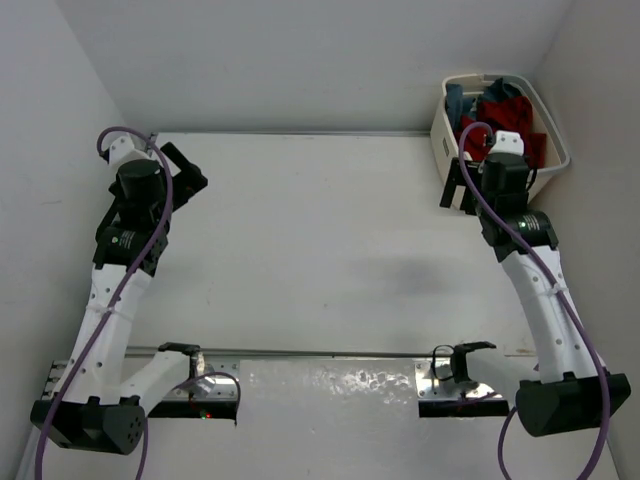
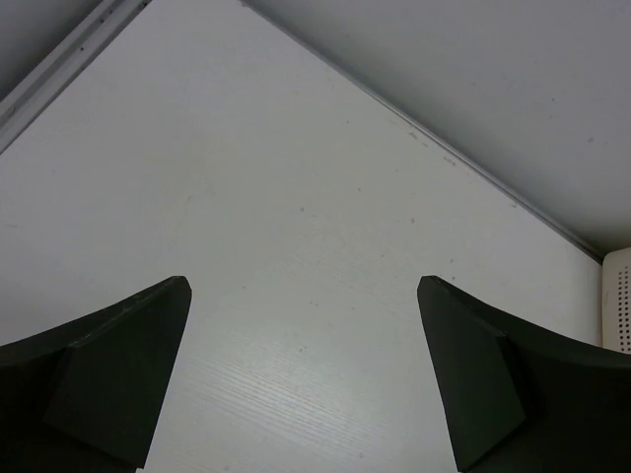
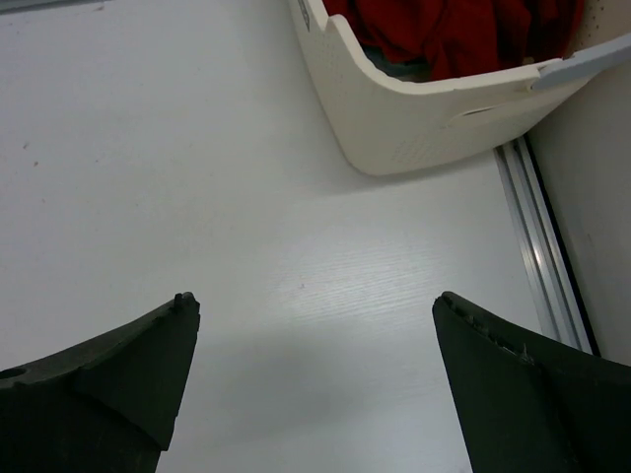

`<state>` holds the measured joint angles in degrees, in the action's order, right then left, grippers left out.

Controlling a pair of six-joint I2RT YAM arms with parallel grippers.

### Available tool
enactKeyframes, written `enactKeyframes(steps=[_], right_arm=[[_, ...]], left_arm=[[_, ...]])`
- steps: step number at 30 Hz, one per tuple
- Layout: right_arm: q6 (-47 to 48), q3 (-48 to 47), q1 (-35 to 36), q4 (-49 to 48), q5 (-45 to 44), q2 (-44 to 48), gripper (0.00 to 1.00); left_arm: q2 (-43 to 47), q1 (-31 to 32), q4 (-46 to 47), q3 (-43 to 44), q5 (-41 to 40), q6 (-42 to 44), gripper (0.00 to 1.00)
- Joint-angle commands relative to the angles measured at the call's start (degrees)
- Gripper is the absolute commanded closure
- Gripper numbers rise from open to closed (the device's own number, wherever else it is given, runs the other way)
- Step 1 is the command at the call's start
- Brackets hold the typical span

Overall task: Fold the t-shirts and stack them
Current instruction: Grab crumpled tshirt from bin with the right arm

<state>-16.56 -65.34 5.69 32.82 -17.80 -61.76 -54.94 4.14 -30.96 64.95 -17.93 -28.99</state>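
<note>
The red t-shirt (image 1: 510, 112) lies bunched in the cream laundry basket (image 1: 548, 135) at the far right corner, with the slate blue-grey t-shirt (image 1: 456, 100) at the basket's left end. The white t-shirt is hidden or out of view. In the right wrist view the red t-shirt (image 3: 463, 30) fills the basket (image 3: 414, 113), and a sliver of blue-grey cloth (image 3: 396, 65) shows under it. My right gripper (image 1: 458, 190) (image 3: 315, 298) is open and empty over bare table just in front of the basket. My left gripper (image 1: 185, 170) (image 2: 303, 286) is open and empty near the far left corner.
The white table (image 1: 320, 250) is walled on the left, back and right. A metal rail (image 3: 540, 236) runs along the right wall. A corner of the basket (image 2: 617, 305) shows in the left wrist view. A shiny metal strip (image 1: 330, 385) spans the near edge between the arm bases.
</note>
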Motion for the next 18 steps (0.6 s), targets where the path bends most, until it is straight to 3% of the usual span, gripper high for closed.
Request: enactKeyframes(steps=[1, 8, 14, 18], right_arm=[[-0.1, -1.7, -0.2, 0.0, -0.2, -1.4, 0.01], [3.3, -4.5, -0.2, -5.2, 0.1, -7.4, 0.01], [4.7, -23.5, -1.5, 0.1, -3.8, -22.6, 0.01], [1.3, -44.5, -6.0, 5.5, -7.1, -40.3, 0.01]], left_arm=[[-0.1, -0.1, 1.3, 1.6, 0.0, -0.5, 0.00], [-2.0, -0.1, 2.0, 1.2, 0.8, -1.0, 0.00], [-4.2, -0.1, 3.9, 1.3, 1.3, -1.1, 0.00], [-6.4, -0.2, 4.7, 2.5, 1.4, -1.1, 0.00]])
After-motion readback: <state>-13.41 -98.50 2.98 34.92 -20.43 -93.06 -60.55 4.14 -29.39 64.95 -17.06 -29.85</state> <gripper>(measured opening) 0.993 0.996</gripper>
